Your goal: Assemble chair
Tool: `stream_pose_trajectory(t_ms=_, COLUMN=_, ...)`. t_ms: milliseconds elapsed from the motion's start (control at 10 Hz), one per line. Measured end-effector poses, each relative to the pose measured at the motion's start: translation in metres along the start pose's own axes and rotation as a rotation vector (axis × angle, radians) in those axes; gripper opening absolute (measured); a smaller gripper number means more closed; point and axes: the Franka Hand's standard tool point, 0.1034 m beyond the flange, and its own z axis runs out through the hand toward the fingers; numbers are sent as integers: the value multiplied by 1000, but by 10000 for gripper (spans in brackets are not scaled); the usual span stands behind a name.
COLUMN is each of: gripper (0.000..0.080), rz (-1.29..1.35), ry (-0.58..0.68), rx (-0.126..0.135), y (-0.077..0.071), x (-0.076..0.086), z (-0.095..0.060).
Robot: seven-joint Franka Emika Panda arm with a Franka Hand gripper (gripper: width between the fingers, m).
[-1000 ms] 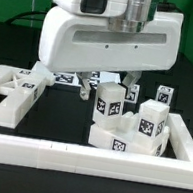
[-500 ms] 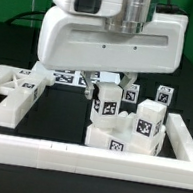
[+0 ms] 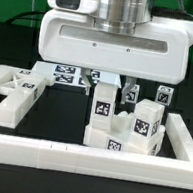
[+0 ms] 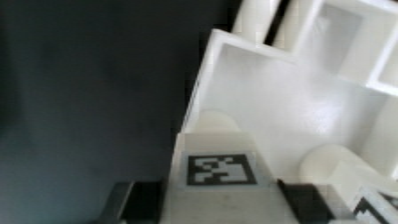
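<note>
Claw (image 3: 108, 83): is hanging over the bench (image 3: 55, 123), fingers (image 4: 132, 197) flanking the upright tagged chair bar (image 3: 103, 111) directly between them; pinching or merely straddling, cannot tell.

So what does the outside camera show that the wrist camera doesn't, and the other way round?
Only the exterior view: the X-braced panel, the rail, the marker board and the arm's big white housing. Only the wrist view: the end tag of the bar, close up between the fingers of the end effector. Both: that bar and the white seat by it.
</note>
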Motion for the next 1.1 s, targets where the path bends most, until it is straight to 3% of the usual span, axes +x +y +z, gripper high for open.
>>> stream_pose_trajectory(t_ms=500, gripper=291, rz=412, ry=-7, rx=16, y=-4, x=-1, z=1)
stream_pose_trajectory(t_ms=700, gripper=535, rz=344, ry=-5, rx=11, y=-3, x=-1, z=1)
stream_pose_trajectory(t_ms=800, gripper=617, rz=271, ry=-2, rx=6, y=-2, x=0, z=1)
stream_pose_trajectory(t_ms=1100, gripper=648, rz=57, ry=1, rx=4, y=-1, x=1, z=0)
